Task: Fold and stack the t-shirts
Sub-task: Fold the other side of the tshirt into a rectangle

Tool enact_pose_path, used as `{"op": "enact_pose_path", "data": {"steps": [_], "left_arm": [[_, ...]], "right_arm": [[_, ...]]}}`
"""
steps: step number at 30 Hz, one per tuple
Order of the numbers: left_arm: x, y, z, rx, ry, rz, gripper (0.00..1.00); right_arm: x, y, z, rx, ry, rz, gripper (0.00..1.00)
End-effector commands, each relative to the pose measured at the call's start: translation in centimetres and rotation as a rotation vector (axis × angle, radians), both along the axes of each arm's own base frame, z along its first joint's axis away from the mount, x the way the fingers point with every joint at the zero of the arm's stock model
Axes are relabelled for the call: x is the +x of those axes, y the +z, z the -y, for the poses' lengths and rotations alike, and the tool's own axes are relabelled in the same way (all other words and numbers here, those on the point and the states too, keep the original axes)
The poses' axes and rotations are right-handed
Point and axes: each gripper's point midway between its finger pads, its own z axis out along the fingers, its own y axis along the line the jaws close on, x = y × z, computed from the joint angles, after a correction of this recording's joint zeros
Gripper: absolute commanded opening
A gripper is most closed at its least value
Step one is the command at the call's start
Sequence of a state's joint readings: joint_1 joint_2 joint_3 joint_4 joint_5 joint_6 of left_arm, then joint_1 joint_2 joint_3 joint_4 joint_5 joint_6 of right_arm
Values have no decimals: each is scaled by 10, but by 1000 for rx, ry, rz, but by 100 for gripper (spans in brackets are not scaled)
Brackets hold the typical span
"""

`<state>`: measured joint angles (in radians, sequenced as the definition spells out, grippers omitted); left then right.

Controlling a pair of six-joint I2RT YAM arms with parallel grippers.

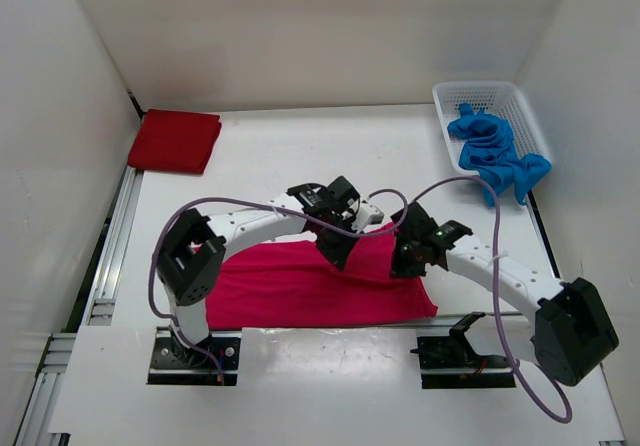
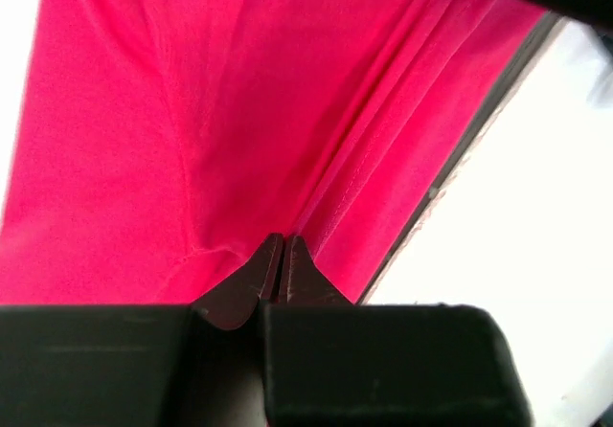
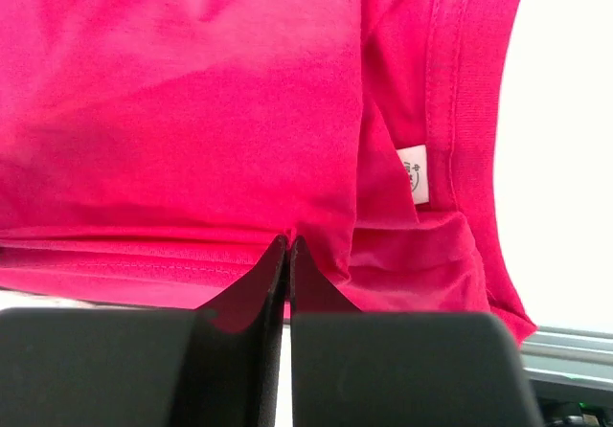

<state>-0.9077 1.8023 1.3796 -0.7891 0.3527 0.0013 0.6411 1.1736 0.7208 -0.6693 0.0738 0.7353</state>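
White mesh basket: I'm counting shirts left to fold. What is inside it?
A crumpled blue t-shirt lies in the basket, with one end hanging over its near rim. The cloth hides whatever may lie beneath it.

From above, the arms (image 1: 260, 224) hide the far edge of the magenta t-shirt (image 1: 290, 286); both wrist views crop its cloth. The print on the white tag (image 3: 414, 173) is too small to read; the bunched blue t-shirt (image 1: 495, 156) hides its own shape.
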Motion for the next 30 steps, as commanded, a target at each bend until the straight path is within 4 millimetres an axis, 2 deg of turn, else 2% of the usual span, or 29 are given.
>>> {"op": "enact_pose_path", "data": {"steps": [1,6,9,10,14,16,18,21,23,25,28,30], "left_arm": [[-10,-15,-7,41,-9,-38,10],[-4,-20,-6,48,0,-14,13],[-4,-22,-6,47,0,-13,10],[-4,-25,-8,54,4,-9,10],[-9,-29,-14,60,4,-13,11],[-14,-32,-15,69,-7,-19,15],[-22,-33,-14,64,-24,-40,19],[-47,-37,-14,73,-78,-86,27],[-65,-50,-21,121,-110,-117,27],[-67,-51,-20,126,-117,-110,28],[-71,-54,-22,140,-126,-107,30],[-69,-45,-18,114,-126,-90,38]], "right_arm": [[11,-11,-3,3,-9,31,0],[23,-16,-11,-6,20,41,0],[16,-23,-6,-12,21,32,0],[8,-28,-4,-13,33,16,0],[-2,-27,-6,61,25,47,5],[-8,-28,-7,84,36,38,12],[-17,-32,-2,77,49,21,15],[-31,-33,7,56,61,-20,20],[-40,-29,8,72,105,-18,22],[-46,-25,13,68,113,-18,23],[-42,-3,9,126,117,68,26],[-33,9,2,169,119,131,29]]}}
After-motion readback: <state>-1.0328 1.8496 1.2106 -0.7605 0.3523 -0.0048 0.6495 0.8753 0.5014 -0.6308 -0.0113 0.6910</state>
